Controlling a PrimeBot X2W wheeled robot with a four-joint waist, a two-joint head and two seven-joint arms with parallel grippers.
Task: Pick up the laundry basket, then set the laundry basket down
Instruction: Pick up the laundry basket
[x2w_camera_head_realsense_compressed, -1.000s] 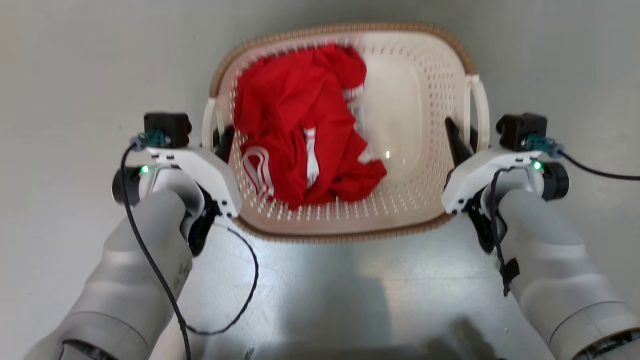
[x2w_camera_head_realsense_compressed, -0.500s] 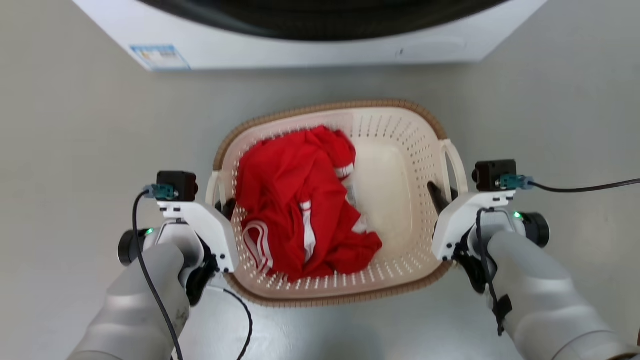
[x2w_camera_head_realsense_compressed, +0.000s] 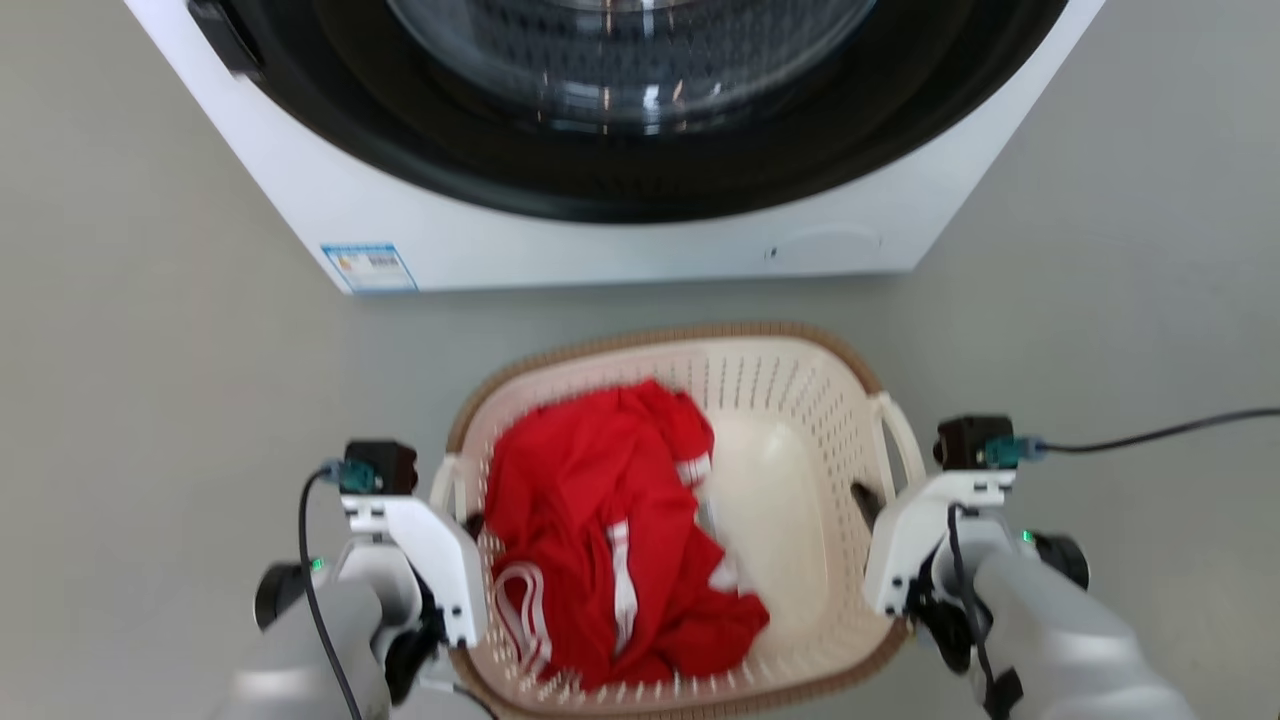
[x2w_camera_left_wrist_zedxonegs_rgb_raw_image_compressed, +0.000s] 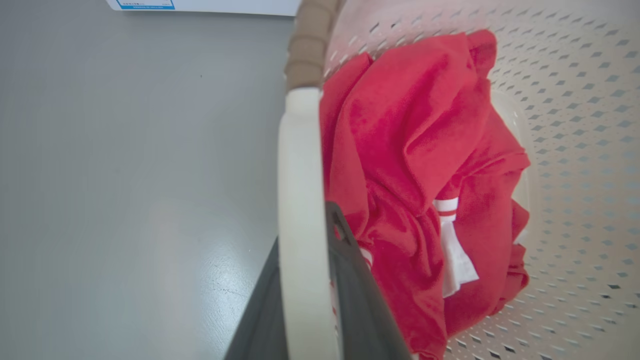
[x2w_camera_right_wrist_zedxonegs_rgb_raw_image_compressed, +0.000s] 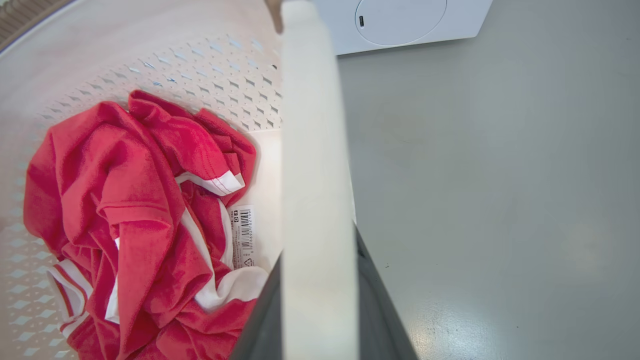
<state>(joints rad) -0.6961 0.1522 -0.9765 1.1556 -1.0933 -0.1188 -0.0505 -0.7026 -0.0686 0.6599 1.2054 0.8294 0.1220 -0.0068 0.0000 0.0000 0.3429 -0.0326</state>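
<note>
Two grippers share one load. The left gripper is pinched onto the white left handle, a dark finger on either side of the bar, and the right gripper is clamped the same way on the right handle. Between them is the laundry basket — whether its base is clear of the grey floor cannot be told. It is just in front of the washing machine, its far rim near the machine's lower panel but apart from it. A crumpled red garment with white trim is heaped in the robot's left half of the basket, leaving the right half bare.

Each handle looks like a smooth, narrow strip held only by a pinch, so it could slide through the fingers if one arm rises or drops faster than the other. The lopsided load would likely pull the left side down first, tipping the basket and spilling the garment. A forward swing could knock the rim against the machine — and letting go before the base is flat on the floor would drop it.
</note>
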